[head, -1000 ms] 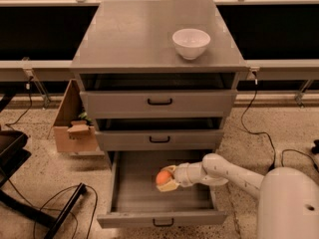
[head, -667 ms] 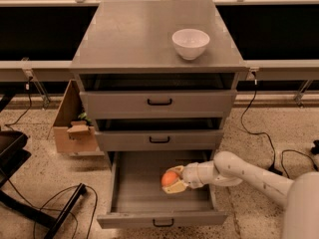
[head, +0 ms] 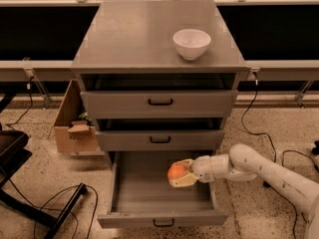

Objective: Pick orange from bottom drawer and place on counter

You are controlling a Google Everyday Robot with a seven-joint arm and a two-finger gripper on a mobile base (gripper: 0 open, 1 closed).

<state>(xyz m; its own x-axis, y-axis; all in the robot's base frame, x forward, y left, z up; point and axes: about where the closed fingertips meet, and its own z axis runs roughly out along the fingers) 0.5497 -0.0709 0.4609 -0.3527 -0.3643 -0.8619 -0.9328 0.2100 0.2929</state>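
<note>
The orange [head: 175, 172] is a small round fruit held between the pale fingers of my gripper [head: 178, 174]. The gripper is shut on it and holds it above the floor of the open bottom drawer [head: 149, 197], toward the drawer's right side. The white arm [head: 259, 171] reaches in from the lower right. The bottom drawer is pulled out, with its black handle [head: 163, 223] at the front. The counter [head: 134, 34] is the flat grey top of the cabinet, well above the gripper.
A white bowl [head: 192, 43] stands on the counter at the front right. The two upper drawers [head: 159, 103] are closed. A cardboard box [head: 75, 128] sits left of the cabinet. Black cables [head: 65, 203] and a dark stand lie on the floor at the left.
The gripper with the orange has moved to the right and slightly up inside the open bottom drawer. The arm has drawn back toward the right.
</note>
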